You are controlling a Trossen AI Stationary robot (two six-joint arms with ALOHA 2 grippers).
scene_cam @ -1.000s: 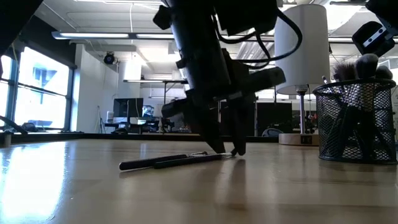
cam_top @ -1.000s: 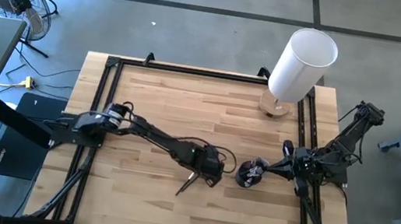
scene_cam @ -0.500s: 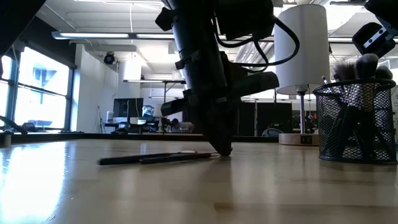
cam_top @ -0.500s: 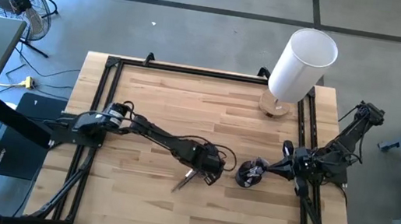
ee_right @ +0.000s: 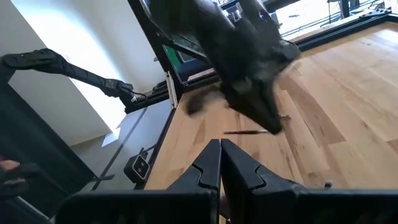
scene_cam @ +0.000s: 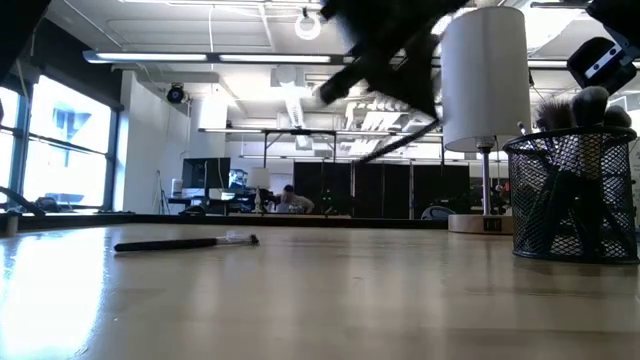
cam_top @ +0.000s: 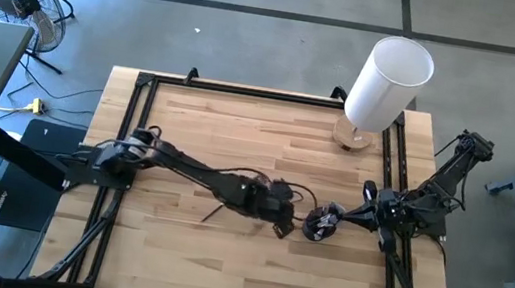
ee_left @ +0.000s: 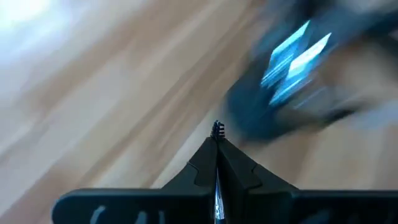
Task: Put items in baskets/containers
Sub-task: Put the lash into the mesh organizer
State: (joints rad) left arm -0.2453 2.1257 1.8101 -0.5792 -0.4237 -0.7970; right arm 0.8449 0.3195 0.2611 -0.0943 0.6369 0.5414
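Observation:
The black mesh cup stands right of the table's middle with several brushes upright in it. One dark brush lies flat on the wood, to the left. My left gripper is raised above the table just left of the cup, shut on a thin brush. My right gripper is shut and stands at the cup's right side. Whether it touches the cup does not show. My left gripper pinches a thin brush between its two fingers. Only a small end sticks out past the fingertips in the wrist view. The brush is lifted clear of the table, and its shaft slants below the gripper.
A tall white cylinder on a wooden base stands at the far right corner. Black frame rails run along the table's left and right edges. Bare wood lies on the near and far left parts of the table.
My left gripper shut on one of the two brushes lying side by side, then rose and swung right toward the cup, taking that brush with it. The other brush slid left along the table and stayed lying flat.

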